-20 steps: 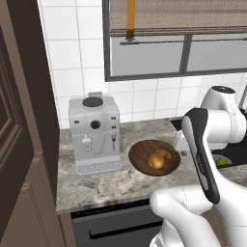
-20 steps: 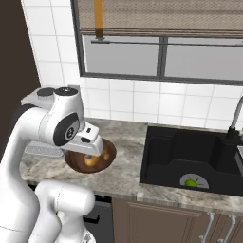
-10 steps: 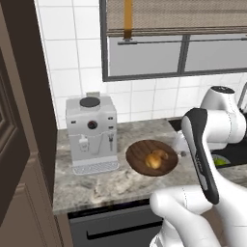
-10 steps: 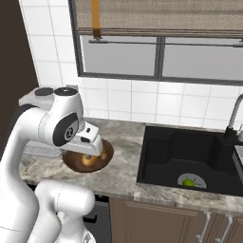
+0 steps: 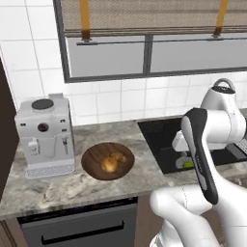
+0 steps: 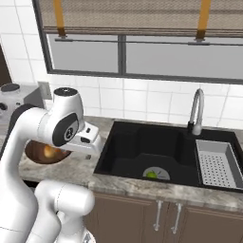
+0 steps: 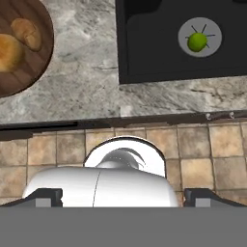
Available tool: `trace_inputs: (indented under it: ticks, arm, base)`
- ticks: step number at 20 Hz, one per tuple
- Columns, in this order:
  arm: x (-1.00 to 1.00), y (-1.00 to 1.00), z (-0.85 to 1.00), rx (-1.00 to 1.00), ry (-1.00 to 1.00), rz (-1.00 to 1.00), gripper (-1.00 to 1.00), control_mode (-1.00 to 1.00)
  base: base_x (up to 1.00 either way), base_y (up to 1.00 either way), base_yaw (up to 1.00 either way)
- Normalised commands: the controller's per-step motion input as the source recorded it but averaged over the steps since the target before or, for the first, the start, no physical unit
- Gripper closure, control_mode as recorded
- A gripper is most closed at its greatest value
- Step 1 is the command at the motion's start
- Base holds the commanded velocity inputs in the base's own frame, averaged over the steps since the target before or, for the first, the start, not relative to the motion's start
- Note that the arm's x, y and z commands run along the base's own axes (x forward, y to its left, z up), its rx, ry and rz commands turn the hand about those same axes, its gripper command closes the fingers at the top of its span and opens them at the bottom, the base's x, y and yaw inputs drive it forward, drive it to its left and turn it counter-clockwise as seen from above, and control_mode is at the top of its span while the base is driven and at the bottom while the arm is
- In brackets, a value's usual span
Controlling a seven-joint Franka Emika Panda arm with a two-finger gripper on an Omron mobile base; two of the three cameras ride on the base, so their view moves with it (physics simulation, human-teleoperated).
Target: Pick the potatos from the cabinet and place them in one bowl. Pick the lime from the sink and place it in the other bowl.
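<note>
The marble counter (image 5: 72,181) runs from the coffee machine (image 5: 44,135) to the black sink (image 6: 142,152), with open stone between the wooden bowl (image 5: 94,166), which holds two potatos (image 5: 112,163), and the basin's edge. The lime (image 6: 151,174) sits on the drain, seen from directly above in the hand view; the right base view adds the tap (image 6: 196,111) and strainer basket (image 6: 217,166). The gripper (image 7: 123,195) has its fingertips spread wide, holding nothing, over the counter's front edge.

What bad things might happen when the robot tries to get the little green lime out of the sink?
The lime is round and sits on the drain of the sink, so it might roll from the open gripper. The basin is deep; the arm may bump its rim. The wooden bowl already holds potatoes.
</note>
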Motion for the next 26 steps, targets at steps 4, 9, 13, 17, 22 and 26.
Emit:
trace_inputs:
  ticks: [4,9,13,17,22,26]
  arm:
    - [0.0,0.0,0.0,0.0,0.0,0.0,-1.0,1.0]
    - [0.0,0.0,0.0,0.0,0.0,0.0,-1.0,1.0]
    - [0.0,0.0,0.0,0.0,0.0,0.0,-1.0,1.0]
    - [0.0,0.0,0.0,0.0,0.0,0.0,-1.0,1.0]
    - [0.0,0.0,0.0,0.0,0.0,0.0,-1.0,1.0]
    - [0.0,0.0,0.0,0.0,0.0,0.0,-1.0,1.0]
  base:
    - [-0.01,-0.69,0.0]
    - [0.0,-0.61,0.0]
    - [0.0,-0.52,0.0]
    - [0.01,-0.41,0.0]
    - [0.07,-0.38,0.0]
    - [0.1,-0.41,0.0]
